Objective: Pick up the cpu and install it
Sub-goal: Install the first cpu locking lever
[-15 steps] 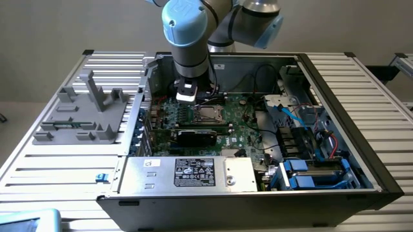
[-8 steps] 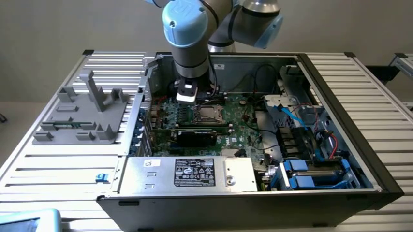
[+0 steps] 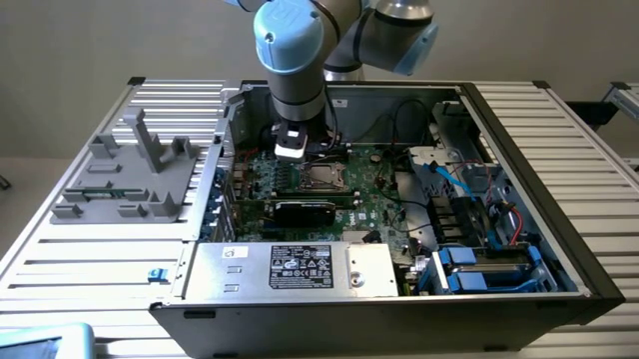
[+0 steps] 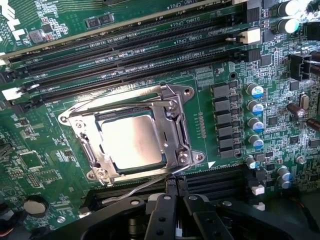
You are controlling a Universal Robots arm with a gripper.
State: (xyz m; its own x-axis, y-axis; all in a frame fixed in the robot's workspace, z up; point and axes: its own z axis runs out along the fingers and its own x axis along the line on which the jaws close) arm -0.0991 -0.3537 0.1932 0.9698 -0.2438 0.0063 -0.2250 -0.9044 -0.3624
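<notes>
Gripper clenched, nothing held. cpu lies flat inside socket frame, seemingly seated, just beside fingertips, toward exterior view's right of gripper. Square, no long axis.

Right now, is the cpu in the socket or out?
In. The cpu lies flat inside the socket's metal frame, which surrounds its edges. The gripper is shut and not on it.

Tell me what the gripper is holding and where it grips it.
Nothing. The gripper is shut and empty; the cpu lies in the socket, apart from it.
</notes>
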